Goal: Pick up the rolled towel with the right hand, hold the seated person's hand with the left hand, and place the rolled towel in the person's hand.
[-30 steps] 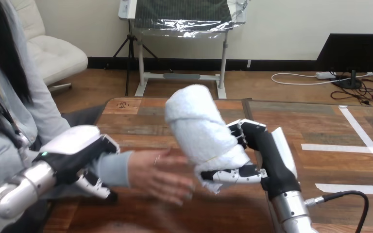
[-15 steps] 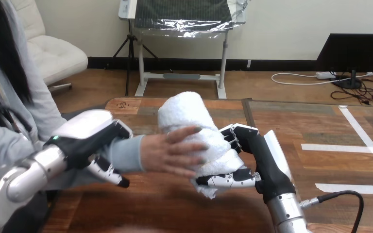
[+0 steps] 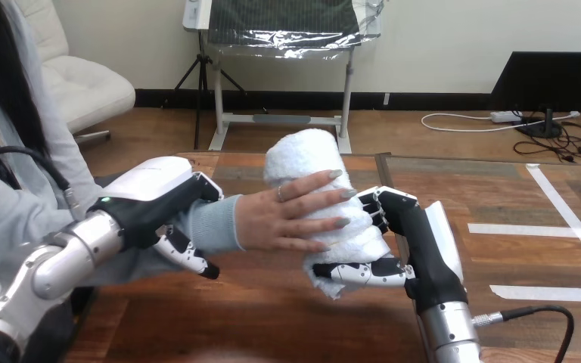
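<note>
rolled towel: frame centre, tilted, above bench | right hand: curled round its lower end | person's hand: flat on towel | left hand: centre left, curled over person's wrist

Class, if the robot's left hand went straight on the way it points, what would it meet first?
Probably the person's hand, just beyond the sleeve the left hand sits by; that hand rests on the rolled towel gripped by the right hand. Depth is unclear.
</note>
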